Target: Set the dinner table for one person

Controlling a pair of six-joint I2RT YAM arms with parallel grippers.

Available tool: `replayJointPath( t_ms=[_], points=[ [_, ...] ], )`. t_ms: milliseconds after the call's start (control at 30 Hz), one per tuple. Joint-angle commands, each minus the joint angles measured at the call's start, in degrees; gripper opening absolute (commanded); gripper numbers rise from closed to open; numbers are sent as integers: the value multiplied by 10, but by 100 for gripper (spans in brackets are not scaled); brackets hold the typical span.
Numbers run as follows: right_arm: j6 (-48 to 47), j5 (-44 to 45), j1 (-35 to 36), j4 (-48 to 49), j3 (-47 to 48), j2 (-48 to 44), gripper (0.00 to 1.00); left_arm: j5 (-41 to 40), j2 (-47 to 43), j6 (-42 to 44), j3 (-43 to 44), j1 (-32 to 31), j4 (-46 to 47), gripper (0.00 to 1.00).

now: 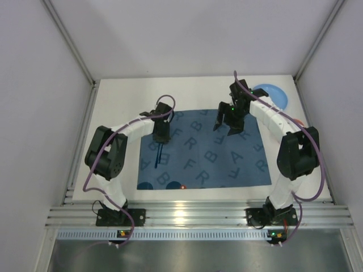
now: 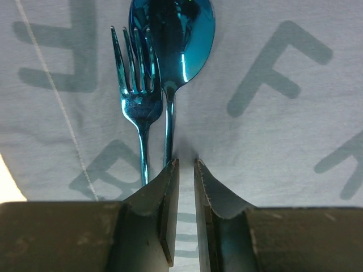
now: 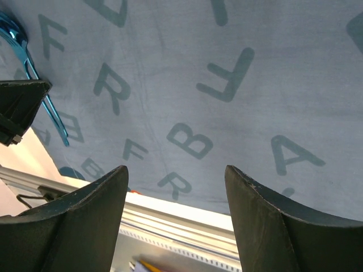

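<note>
A shiny blue fork (image 2: 139, 96) and spoon (image 2: 173, 34) lie side by side on the blue letter-printed placemat (image 1: 210, 153), near its left edge. My left gripper (image 2: 184, 164) hovers just over the middle of their handles. Only a narrow gap separates its jaws, and through that gap I see cloth alone; the spoon handle runs past the left finger. In the top view this gripper (image 1: 161, 139) is over the mat's left part. My right gripper (image 3: 176, 173) stands wide open and empty above the mat's right half (image 1: 227, 127). The white dinner table (image 1: 119, 102) surrounds the mat.
A light blue plate (image 1: 275, 93) sits at the back right, partly behind the right arm. The silver slotted rail (image 1: 198, 215) runs along the near edge. Grey walls close in both sides and the back. A small red-orange spot (image 1: 183, 186) shows at the mat's front edge.
</note>
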Motion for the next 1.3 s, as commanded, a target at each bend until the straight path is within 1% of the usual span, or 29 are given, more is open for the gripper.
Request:
replayJointPath(
  t_ms=[0, 167, 300, 633, 1033, 1133, 1167, 1200, 1233, 1267],
  points=[
    [-7, 2, -9, 15, -4, -29, 69, -28, -43, -6, 9, -1, -8, 22],
    [-12, -4, -10, 15, -1, -17, 69, -40, -78, -8, 19, -1, -23, 22],
    [-14, -7, -10, 16, 6, -8, 69, -52, -88, -6, 17, -1, -31, 23],
    [-21, -14, -12, 15, 13, 5, 69, -44, -55, -7, -22, -1, -7, 21],
    [-35, -14, -21, 7, 7, 9, 69, -35, 3, -13, -29, -1, 13, 20],
    [-36, -15, -23, 6, 8, 13, 69, -34, 12, -12, -34, -1, 15, 15],
    [-36, -15, -24, 6, 8, 13, 69, -39, 17, -12, -34, -1, 14, 12],
    [-36, -15, -24, 6, 8, 14, 69, -43, 19, -13, -35, -1, 12, 3],
    [-36, -14, -24, 6, 8, 15, 69, -46, 22, -13, -36, -1, 10, 0],
    [-36, -17, -26, 6, 8, 17, 69, -50, 25, -12, -36, -1, 8, 0]
  ],
)
